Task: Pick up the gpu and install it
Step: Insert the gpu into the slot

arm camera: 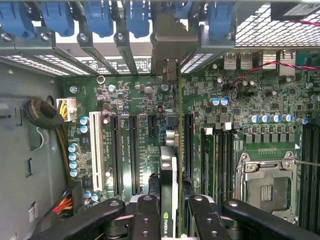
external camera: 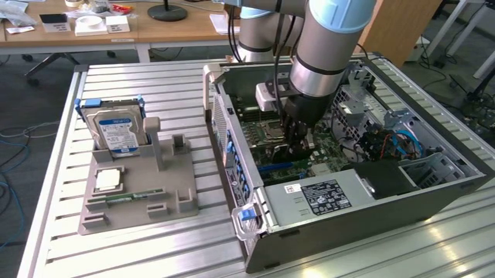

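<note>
A lab room with wooden desks runs across the top of the exterior view. Below them, a slatted aluminium bench (external camera: 155,87) carries an open computer case (external camera: 371,214) lying on its side at centre right. A grey parts holder (external camera: 139,197) with a hard drive (external camera: 116,133) stands at the left.

The arm (external camera: 332,46) reaches down into the case, with its pincer (external camera: 294,145) low over the motherboard (arm camera: 125,100). In the wrist view the pincer (arm camera: 170,200) is clamped on the gpu (arm camera: 168,165), with fingers (arm camera: 147,215) pressing both faces of the card. The card stands edge-on between the long black expansion slots (arm camera: 134,150), and its metal bracket (arm camera: 172,45) is up against the rear slot openings below the blue clips (arm camera: 100,17).

This looks like the seating step. To do it well, the card should stay upright and square to the slot line, with the bracket tab entering its opening. The push should go straight down and evenly, because a tilt could jam one end.

The card covers the slot beneath it and its own contact edge. I cannot tell whether it is already seated or hanging just above the slot.
</note>
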`<state>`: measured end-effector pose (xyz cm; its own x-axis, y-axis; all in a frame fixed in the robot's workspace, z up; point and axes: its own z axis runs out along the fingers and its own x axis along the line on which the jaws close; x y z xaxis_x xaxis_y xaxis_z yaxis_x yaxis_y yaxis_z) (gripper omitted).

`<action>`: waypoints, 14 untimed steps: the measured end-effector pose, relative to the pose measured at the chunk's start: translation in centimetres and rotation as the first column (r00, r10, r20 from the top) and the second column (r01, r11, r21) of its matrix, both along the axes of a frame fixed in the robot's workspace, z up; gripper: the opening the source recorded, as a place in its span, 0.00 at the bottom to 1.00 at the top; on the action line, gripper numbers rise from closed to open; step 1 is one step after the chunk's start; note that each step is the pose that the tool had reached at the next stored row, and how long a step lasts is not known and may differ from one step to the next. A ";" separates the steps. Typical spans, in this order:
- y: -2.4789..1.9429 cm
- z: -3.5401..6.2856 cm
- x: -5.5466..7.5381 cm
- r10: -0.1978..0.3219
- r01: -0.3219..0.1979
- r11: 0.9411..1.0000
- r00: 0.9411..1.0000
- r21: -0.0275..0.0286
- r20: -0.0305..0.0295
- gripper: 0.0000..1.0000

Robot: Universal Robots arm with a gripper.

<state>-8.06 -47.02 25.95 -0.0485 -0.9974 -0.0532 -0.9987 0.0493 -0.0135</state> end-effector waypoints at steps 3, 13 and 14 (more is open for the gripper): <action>-0.01 0.01 0.1 0.000 0.000 1.000 1.000 -0.001 -0.004 0.27; 0.00 -0.02 0.2 0.000 0.000 1.000 1.000 -0.007 -0.009 0.27; 0.02 -0.06 0.2 0.000 0.000 1.000 1.000 -0.008 -0.009 0.27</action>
